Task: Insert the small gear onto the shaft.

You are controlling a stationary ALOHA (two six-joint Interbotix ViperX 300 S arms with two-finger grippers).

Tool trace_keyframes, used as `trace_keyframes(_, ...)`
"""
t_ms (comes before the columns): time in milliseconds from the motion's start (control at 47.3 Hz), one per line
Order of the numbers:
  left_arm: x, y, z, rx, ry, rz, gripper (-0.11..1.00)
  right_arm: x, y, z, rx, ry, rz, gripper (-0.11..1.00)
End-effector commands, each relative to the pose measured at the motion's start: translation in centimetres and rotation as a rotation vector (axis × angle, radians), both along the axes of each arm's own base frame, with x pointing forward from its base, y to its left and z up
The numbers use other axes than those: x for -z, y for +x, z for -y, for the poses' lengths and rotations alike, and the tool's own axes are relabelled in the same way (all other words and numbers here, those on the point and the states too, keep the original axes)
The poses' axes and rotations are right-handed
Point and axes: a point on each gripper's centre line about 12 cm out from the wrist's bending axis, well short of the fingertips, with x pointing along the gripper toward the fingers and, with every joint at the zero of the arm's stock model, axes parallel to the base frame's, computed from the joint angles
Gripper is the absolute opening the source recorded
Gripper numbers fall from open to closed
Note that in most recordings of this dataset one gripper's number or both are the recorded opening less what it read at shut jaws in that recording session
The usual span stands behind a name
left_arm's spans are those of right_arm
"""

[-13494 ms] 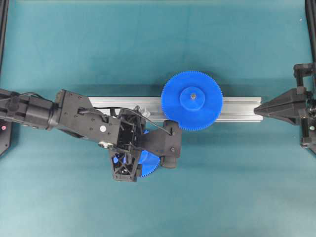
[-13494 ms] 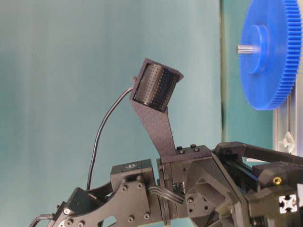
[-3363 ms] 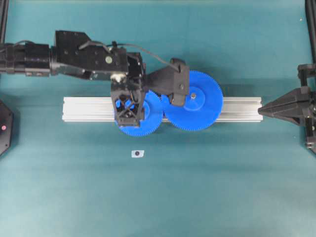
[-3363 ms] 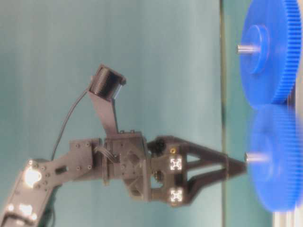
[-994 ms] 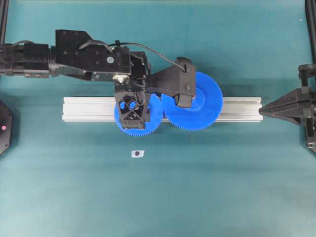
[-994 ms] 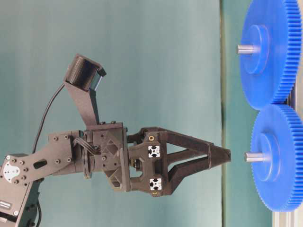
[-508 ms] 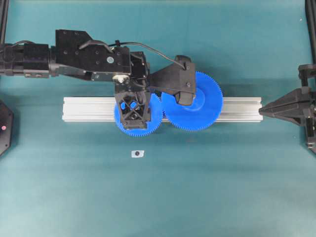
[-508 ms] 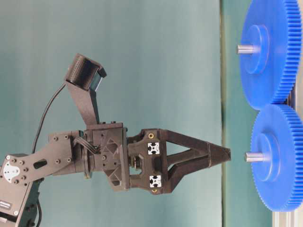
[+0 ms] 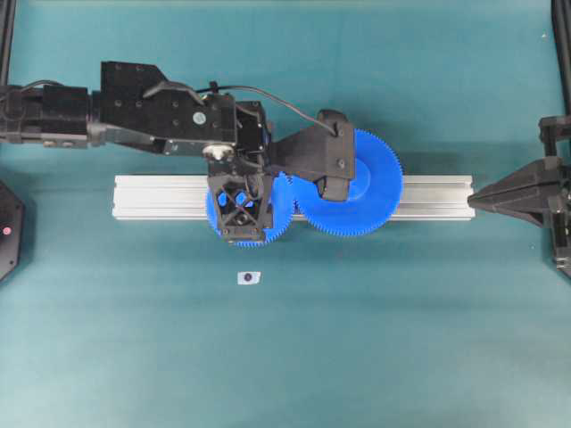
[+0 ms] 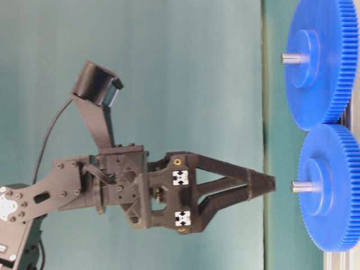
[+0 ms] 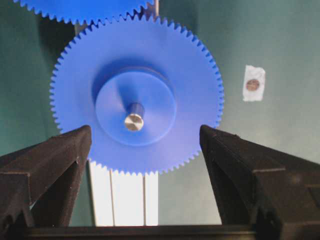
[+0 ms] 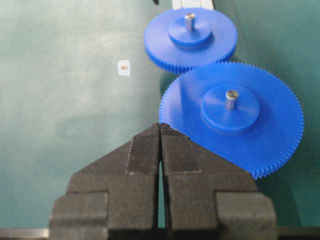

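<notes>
The small gear (image 11: 136, 95) was seated on the shaft (image 11: 134, 121), meshed with the big gear (image 12: 235, 115). The left jaws were spread, released, clear of it. The right jaws were clenched, empty.

Small gear (image 9: 278, 207) now seated on shaft (image 11: 133, 121), left hand (image 11: 145, 145) released.

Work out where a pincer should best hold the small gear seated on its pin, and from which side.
Probably the small gear by its raised hub, from straight above along the pin: it lies flat, and the big gear blocks one side.
</notes>
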Motion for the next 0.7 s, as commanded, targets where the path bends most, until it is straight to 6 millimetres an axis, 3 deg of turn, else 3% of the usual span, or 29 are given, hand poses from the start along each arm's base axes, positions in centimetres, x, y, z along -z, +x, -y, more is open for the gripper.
trace_keyframes(0,-3.0,-0.2,0.1,0.002,0.005,0.077,0.82,-0.4,0.2,0.0,0.006,0.012,0.011,0.00)
trace_keyframes(233,-4.0,-0.5,0.2,-0.001,0.007,0.100,0.82,-0.4,0.2,0.0,0.006,0.012,0.011,0.00)
trace_keyframes(677,-4.1,-0.4,0.6,0.009,0.005,0.101,0.82,-0.4,0.2,0.0,0.010,0.023,0.011,0.00)
